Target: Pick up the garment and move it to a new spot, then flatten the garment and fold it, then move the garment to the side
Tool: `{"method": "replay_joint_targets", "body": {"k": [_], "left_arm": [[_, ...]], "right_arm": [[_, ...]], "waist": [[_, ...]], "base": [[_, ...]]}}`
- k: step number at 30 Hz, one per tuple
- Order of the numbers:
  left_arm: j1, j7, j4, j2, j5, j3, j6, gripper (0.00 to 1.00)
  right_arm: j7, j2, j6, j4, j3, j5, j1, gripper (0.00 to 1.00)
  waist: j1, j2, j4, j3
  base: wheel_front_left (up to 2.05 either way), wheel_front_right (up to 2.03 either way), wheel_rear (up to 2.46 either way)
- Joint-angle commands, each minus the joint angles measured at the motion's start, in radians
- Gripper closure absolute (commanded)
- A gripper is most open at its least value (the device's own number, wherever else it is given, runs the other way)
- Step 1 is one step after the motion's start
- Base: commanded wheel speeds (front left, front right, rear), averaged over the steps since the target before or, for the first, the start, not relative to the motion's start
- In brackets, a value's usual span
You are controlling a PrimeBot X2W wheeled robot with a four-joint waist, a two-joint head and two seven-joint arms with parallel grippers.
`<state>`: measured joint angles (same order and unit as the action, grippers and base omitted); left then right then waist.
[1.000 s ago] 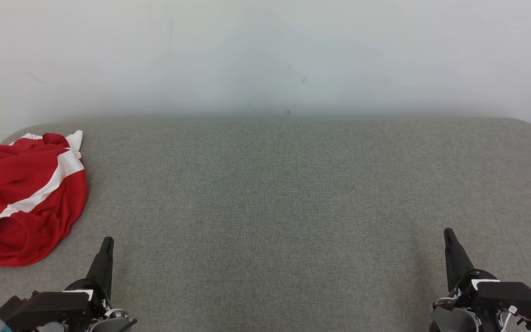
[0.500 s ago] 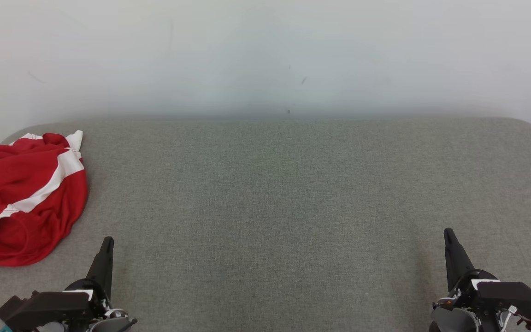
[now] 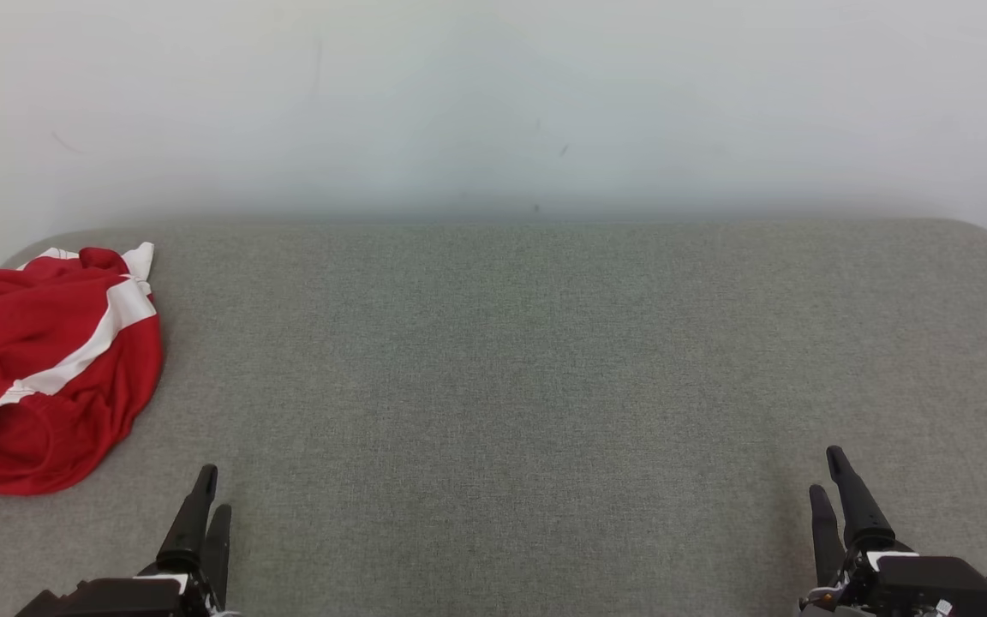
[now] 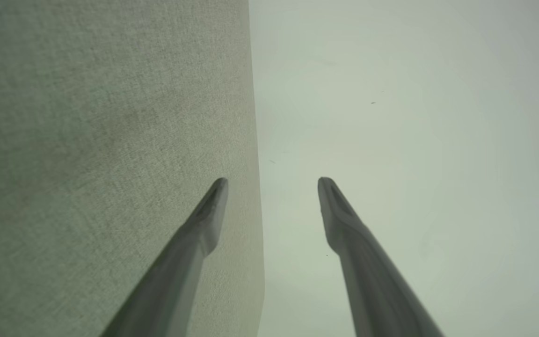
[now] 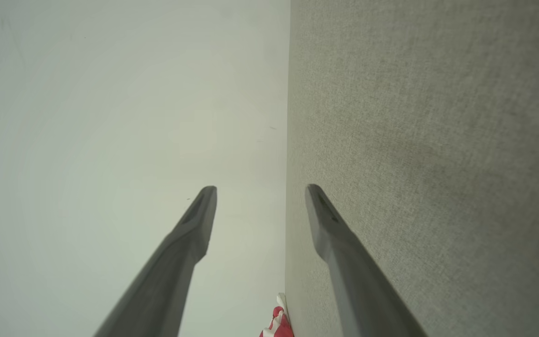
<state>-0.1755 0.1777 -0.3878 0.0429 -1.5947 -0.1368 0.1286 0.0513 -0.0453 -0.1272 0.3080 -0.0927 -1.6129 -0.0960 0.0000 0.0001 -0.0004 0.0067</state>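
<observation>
**Head view.** The garment point(image 3: 48, 368), a crumpled red heap with white stripes, lies at the far left end of the grey surface point(image 3: 502, 386), and part of it runs out of the picture. The likely trouble is a shallow pinch. It could lift only the top layer, so the rest trails behind or slips off that near edge. The left claw point(image 3: 215, 490) sits at the lower left with its fingers apart and nothing in them. The heap is ahead of it and to its left, near but not touching. The right claw point(image 3: 826, 470) at the lower right is also spread and empty, well apart from the heap across the whole surface.

**Left wrist view.** The left claw point(image 4: 273, 180) has parted fingers and looks along bare cloth toward the pale wall point(image 4: 414, 140). A reach straight ahead would probably close on nothing, so the arm would need to swing toward the heap first.

**Right wrist view.** The right claw point(image 5: 261, 187) is spread and empty. A scrap of red and white point(image 5: 276, 323) shows at the bottom edge between the fingers' bases, but it lies far off along the surface. Taking it as within reach would be a mistake.
</observation>
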Motion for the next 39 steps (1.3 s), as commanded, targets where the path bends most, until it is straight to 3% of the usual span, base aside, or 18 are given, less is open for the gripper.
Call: {"method": "replay_joint_targets", "body": {"k": [1, 11, 17, 30, 39], "left_arm": [[-0.003, -0.011, 0.014, 0.002, 0.006, 0.005, 0.0, 0.0], [0.027, -0.063, 0.056, 0.005, 0.05, 0.03, -0.013, 0.0], [0.042, -0.099, 0.088, 0.007, 0.135, 0.033, -0.033, 0.0], [0.071, -0.162, 0.132, 0.009, 0.392, 0.081, -0.066, 0.0], [0.086, -0.205, 0.159, 0.021, 0.611, 0.119, -0.081, 0.0]], "right_arm": [[-0.006, -0.001, -0.001, -0.016, 0.008, 0.004, -0.006, 0.0], [-0.041, -0.002, -0.002, -0.036, 0.04, 0.04, 0.002, 0.0], [-0.069, -0.004, -0.002, -0.043, 0.051, 0.104, 0.003, 0.0], [-0.116, -0.003, -0.002, -0.064, 0.069, 0.265, 0.011, 0.0], [-0.131, -0.004, -0.003, -0.067, 0.078, 0.507, 0.02, 0.0]], "waist": [[0.0, -0.0001, 0.0, -0.002], [0.0, -0.0001, -0.002, -0.008], [0.0, -0.0001, -0.002, -0.013], [0.0, -0.0001, -0.002, -0.022], [0.0, -0.0001, -0.003, -0.03]], "base": [[0.0, 0.0, 0.0], [0.0, 0.0, 0.0], [0.0, 0.0, 0.0], [0.0, 0.0, 0.0], [0.0, 0.0, 0.0]]}}
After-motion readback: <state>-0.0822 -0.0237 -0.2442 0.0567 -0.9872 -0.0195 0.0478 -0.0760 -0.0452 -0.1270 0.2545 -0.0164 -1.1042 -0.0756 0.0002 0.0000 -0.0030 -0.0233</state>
